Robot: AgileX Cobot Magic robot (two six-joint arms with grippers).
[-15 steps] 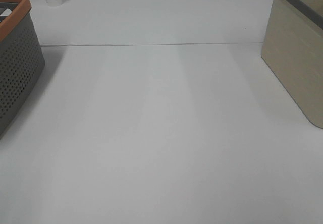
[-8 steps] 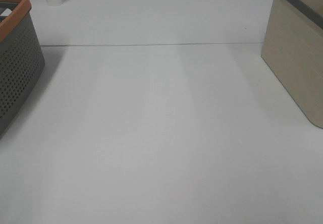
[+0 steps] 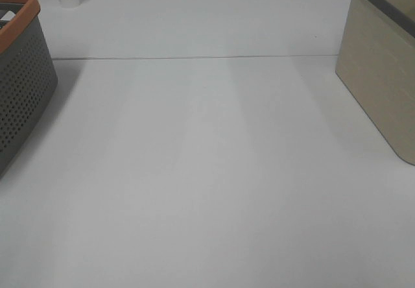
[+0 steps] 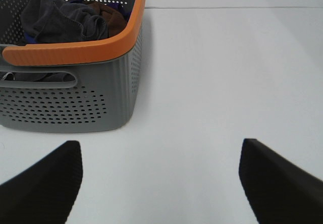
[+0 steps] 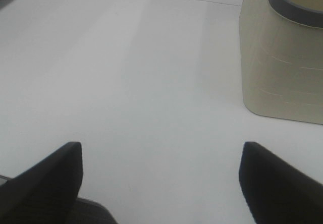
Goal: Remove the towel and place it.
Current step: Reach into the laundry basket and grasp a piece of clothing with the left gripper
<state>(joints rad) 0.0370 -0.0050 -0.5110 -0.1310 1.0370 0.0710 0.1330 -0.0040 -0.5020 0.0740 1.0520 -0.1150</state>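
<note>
So far nothing done | towel (image 4: 60,19) lies bunched in basket (image 4: 75,52) (brown cloth beside it) | left gripper (image 4: 160,181) spread wide, empty, short of basket | right gripper (image 5: 160,183) likewise spread, empty, near bin (image 5: 282,72) | all left to do: reach in, grasp, lift out, set down

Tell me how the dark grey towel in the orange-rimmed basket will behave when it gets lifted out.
The towel lies crumpled in soft folds, so it will probably hang limp and drape rather than keep its shape. It looks light for its bulk. It is bunched against a brown cloth inside the basket, so it may drag that cloth along.
</note>
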